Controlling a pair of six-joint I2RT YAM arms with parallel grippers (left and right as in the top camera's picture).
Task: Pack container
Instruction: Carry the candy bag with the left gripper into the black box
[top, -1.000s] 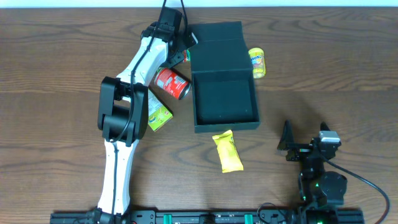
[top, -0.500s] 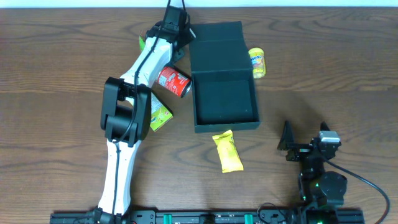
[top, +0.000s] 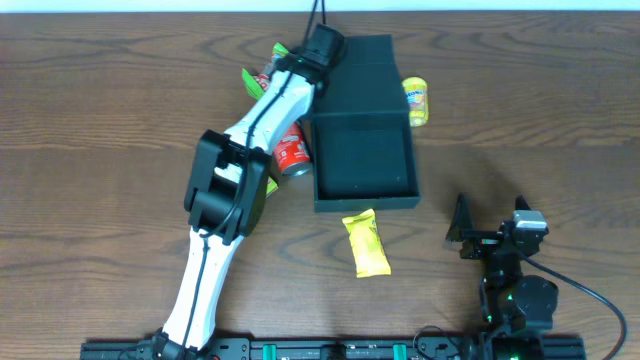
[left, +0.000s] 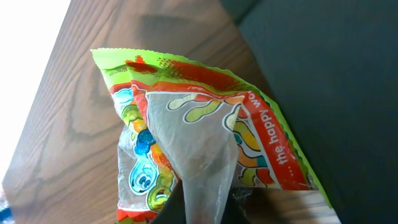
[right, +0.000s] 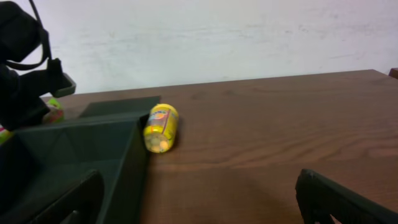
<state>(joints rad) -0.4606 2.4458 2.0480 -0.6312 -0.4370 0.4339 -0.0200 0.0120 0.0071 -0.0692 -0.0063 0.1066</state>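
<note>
Holding a gummy sweets bag (left: 205, 143) clamped between its fingers, the left gripper (top: 284, 66) hovers at the open container's (top: 363, 203) far-left corner.
Container sits mid-table; right gripper (top: 490, 216) rests nearby, fingers apart, holding nothing.

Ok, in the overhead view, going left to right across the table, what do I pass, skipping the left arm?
Candy bag → red can → container → yellow can → right gripper. The yellow packet shares the container's span, so it is left out.
</note>
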